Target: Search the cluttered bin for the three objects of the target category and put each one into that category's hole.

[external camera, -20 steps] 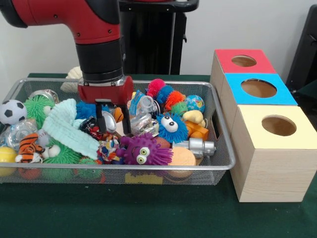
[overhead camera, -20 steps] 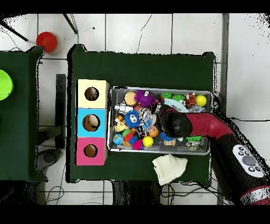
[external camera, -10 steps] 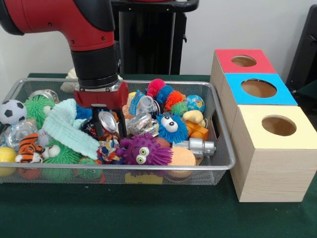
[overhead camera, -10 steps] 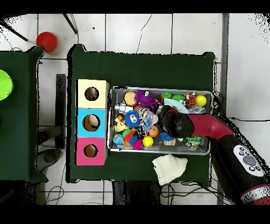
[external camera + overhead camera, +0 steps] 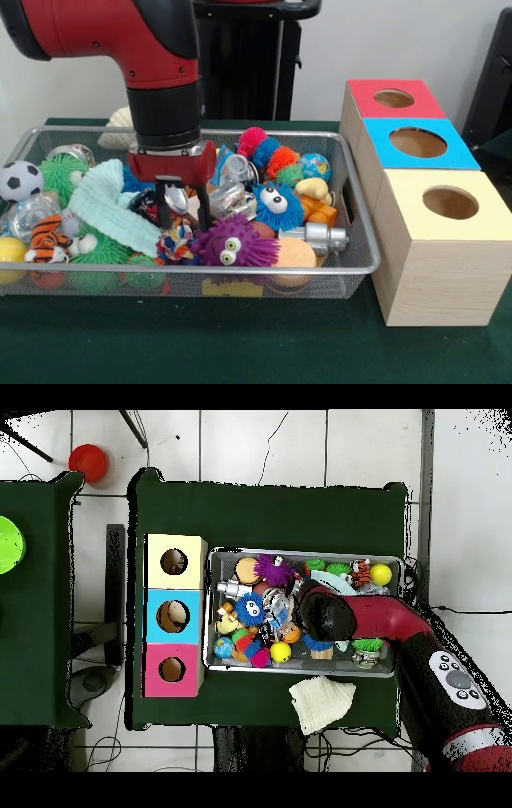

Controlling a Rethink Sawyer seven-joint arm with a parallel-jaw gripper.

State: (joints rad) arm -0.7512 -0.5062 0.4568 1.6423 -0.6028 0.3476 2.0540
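A wire mesh bin (image 5: 352, 200) is packed with toys. Among them are a purple spiky creature (image 5: 232, 242), a blue fuzzy one with big eyes (image 5: 278, 204), a mint cloth (image 5: 108, 208) and a silver metal cylinder (image 5: 320, 237). My gripper (image 5: 182, 214) reaches down into the bin's middle, just behind the purple creature. It is open, and a small shiny silver piece (image 5: 177, 200) shows between its fingers. From overhead the arm's head (image 5: 320, 616) hides the fingers. Three wooden boxes with round holes stand beside the bin: red-topped (image 5: 368, 90), blue-topped (image 5: 384, 148) and yellow-topped (image 5: 408, 188).
A soccer ball (image 5: 19, 180), a striped tiger toy (image 5: 46, 236) and green spiky balls fill the bin's left end. A white cloth (image 5: 322, 702) lies outside the bin on the green table. Away from the table sit a red cup (image 5: 88, 462) and a green object (image 5: 6, 544).
The gripper swung a little left, then back right, and now sits lower among the toys. The shiny silver piece stays between its fingers.
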